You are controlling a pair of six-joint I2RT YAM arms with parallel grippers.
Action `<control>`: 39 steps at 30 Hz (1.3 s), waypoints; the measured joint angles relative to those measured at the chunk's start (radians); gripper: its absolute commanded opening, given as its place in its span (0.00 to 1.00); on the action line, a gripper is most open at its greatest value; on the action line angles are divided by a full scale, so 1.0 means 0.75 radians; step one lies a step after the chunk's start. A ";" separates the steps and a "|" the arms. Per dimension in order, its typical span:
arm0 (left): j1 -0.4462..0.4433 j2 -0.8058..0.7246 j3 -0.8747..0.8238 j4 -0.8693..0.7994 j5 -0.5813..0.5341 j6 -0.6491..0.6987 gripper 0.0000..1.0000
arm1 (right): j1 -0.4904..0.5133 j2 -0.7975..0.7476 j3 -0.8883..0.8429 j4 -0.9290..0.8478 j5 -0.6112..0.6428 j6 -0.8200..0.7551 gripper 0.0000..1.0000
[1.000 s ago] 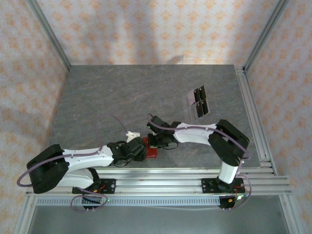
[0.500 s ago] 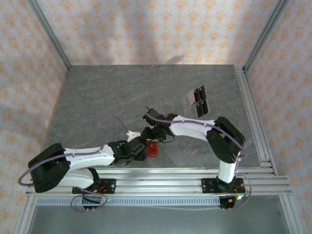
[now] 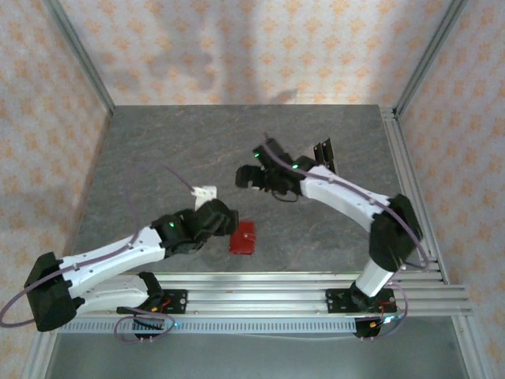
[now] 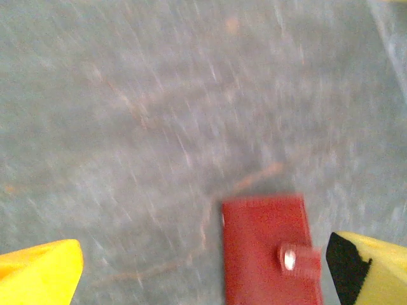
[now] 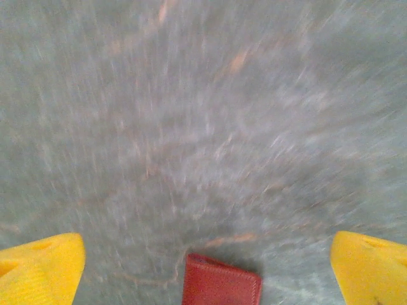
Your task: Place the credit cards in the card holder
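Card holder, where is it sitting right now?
In the top external view the card holder lies on the table near its front edge, just right of the left arm's fingers, untouched.

left end effector point(image 3: 223, 221): jaws spread wide, tilted downward; right end effector point(image 3: 246, 178): jaws spread wide, tilted downward

Grey veined tabletop point(image 3: 150, 158), floral patterned walls point(image 3: 237, 47), aluminium rails point(image 3: 260, 285) along near edge

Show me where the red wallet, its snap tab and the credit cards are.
red wallet point(image 3: 242, 238), top view, middle of its cover.
snap tab point(image 4: 296, 259), left wrist view, at its metal stud.
credit cards point(image 3: 323, 150), top view, their visible black part.
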 measured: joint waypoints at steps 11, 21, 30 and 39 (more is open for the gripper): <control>0.721 -0.028 0.191 0.026 -0.155 0.346 1.00 | -0.453 -0.573 -0.274 0.078 0.526 -0.190 1.00; 1.009 -0.128 -0.188 0.403 -0.161 0.620 1.00 | -0.754 -0.617 -0.826 0.584 0.790 -0.466 0.99; 1.017 -0.150 -0.449 0.759 -0.114 0.735 1.00 | -0.754 -0.561 -1.191 1.090 0.802 -0.603 0.99; 1.017 0.333 -0.509 1.291 0.002 0.844 1.00 | -0.781 -0.145 -1.392 2.101 0.686 -0.727 0.99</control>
